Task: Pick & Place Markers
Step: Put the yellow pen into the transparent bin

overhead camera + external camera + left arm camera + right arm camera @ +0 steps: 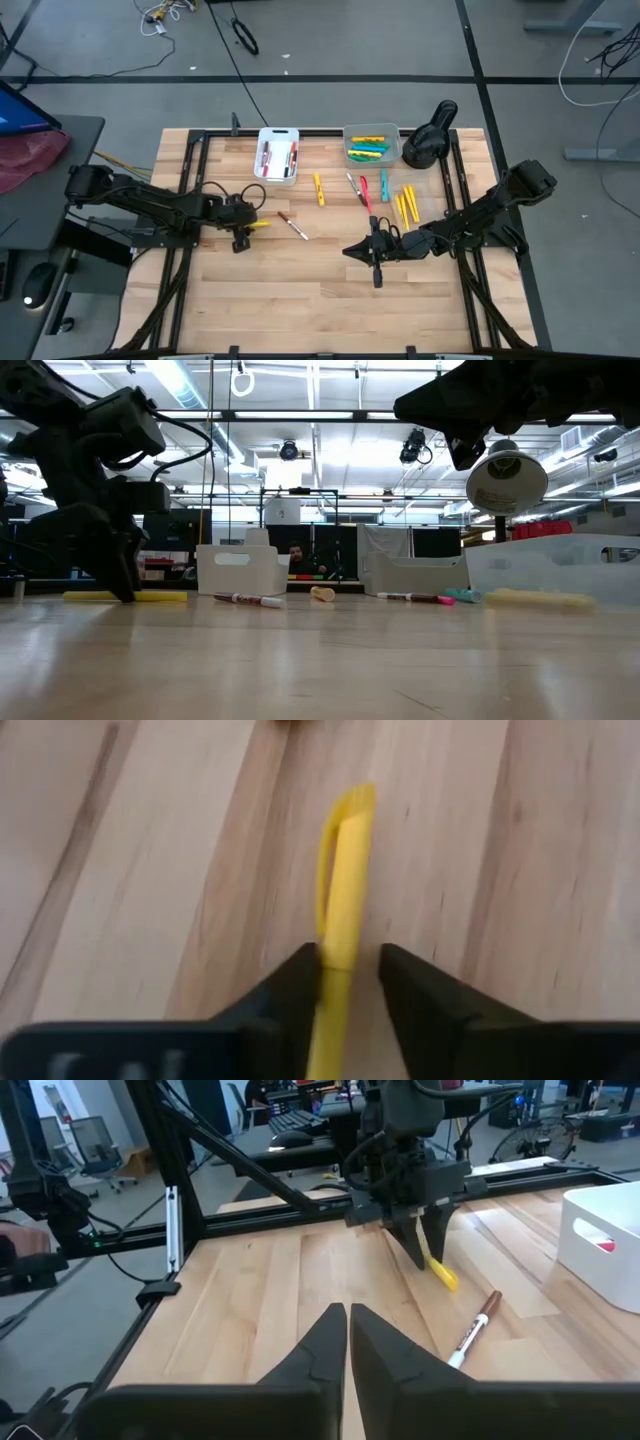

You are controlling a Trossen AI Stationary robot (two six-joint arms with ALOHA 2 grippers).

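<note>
Closing around the yellow highlighter [340, 910] mid-barrel, our left gripper [348, 982] is about to grip something light, stiff, slick; right gripper [347, 1342] waits, fingers pressed together.

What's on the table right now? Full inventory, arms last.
Yellow marker: one, on the wood, between the left gripper's fingers.
White marker: one, dark-capped, mid-table.
Loose markers: about seven, yellow, red, teal, below the bins.
White bin: one, far edge, red and dark markers inside.
Grey bin: one, far edge, yellow and green markers inside.
Lamp: one, black, far right.
Left gripper: down around the yellow marker.
Right gripper: shut, empty, waiting mid-table.
</note>
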